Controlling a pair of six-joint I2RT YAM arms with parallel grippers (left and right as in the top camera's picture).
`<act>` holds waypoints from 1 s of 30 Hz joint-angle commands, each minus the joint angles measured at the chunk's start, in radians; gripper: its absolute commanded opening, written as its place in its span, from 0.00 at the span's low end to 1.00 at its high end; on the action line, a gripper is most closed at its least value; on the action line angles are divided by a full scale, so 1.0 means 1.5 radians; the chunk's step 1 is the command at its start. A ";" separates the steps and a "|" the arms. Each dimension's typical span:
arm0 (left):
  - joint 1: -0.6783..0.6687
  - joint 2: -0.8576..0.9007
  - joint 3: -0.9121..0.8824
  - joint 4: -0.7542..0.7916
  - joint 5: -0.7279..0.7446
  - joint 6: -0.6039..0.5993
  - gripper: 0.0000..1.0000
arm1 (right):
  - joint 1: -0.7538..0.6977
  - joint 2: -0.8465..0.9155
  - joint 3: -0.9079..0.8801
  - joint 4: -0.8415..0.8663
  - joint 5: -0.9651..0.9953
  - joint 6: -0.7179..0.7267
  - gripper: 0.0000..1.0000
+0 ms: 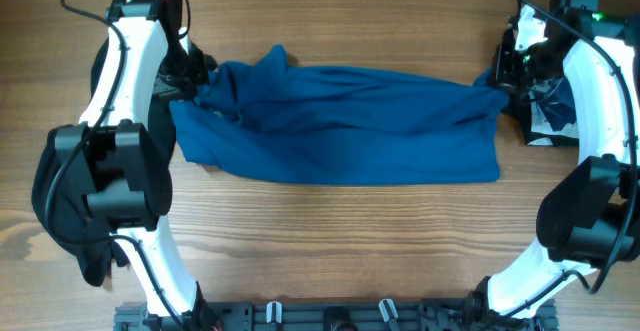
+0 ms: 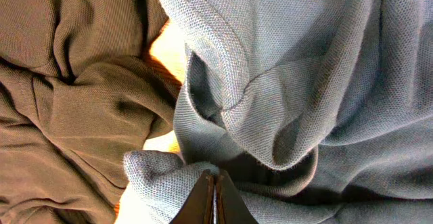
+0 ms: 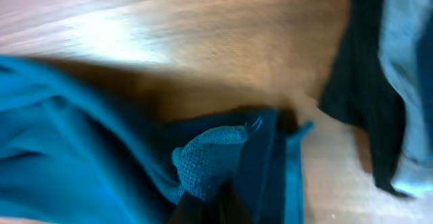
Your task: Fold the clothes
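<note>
The medium-blue shirt (image 1: 340, 126) lies stretched across the wooden table, folded lengthwise, bunched at its left end. My left gripper (image 1: 188, 79) is shut on the shirt's left end; in the left wrist view its jaws (image 2: 214, 190) pinch a fold of the shirt's knit (image 2: 291, 88), which looks grey-blue there. My right gripper (image 1: 503, 79) is shut on the shirt's right end; in the right wrist view a bunch of blue cloth (image 3: 210, 160) sits over the jaws (image 3: 226, 207).
A pile of dark and light grey garments (image 1: 552, 116) lies at the far right, behind the right gripper. A black garment (image 1: 60, 201) lies at the left edge by my left arm. A dark cloth (image 2: 61, 102) fills the left wrist view's left side.
</note>
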 commanded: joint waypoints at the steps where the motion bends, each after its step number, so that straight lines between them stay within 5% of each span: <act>1: 0.003 0.005 0.000 0.000 -0.007 -0.002 0.04 | -0.010 0.006 -0.053 0.025 0.077 0.070 0.04; 9: 0.003 0.005 0.000 0.003 -0.007 0.001 0.04 | -0.020 0.008 -0.187 0.203 0.076 0.071 0.04; 16: 0.003 0.004 0.002 0.015 -0.006 0.004 0.04 | -0.020 0.015 -0.175 0.272 -0.005 0.045 0.04; 18: 0.001 -0.002 0.007 0.015 0.057 0.072 0.04 | -0.020 0.015 -0.163 0.274 -0.010 0.045 0.05; 20: -0.004 -0.008 0.007 0.021 0.125 0.118 0.05 | -0.020 0.015 -0.161 0.273 -0.017 0.045 0.15; 21: -0.017 -0.007 0.007 0.026 0.161 0.166 0.28 | -0.020 0.015 -0.161 0.267 -0.022 0.045 0.21; 24: -0.040 -0.006 0.007 0.060 0.160 0.211 0.59 | -0.020 0.015 -0.161 0.263 -0.025 0.044 0.23; 27: -0.066 0.007 0.007 0.139 0.145 0.228 0.73 | -0.020 0.015 -0.161 0.264 -0.027 0.041 0.24; 30: -0.074 0.037 0.006 0.204 0.138 0.228 0.75 | -0.020 0.015 -0.161 0.264 -0.026 0.029 0.24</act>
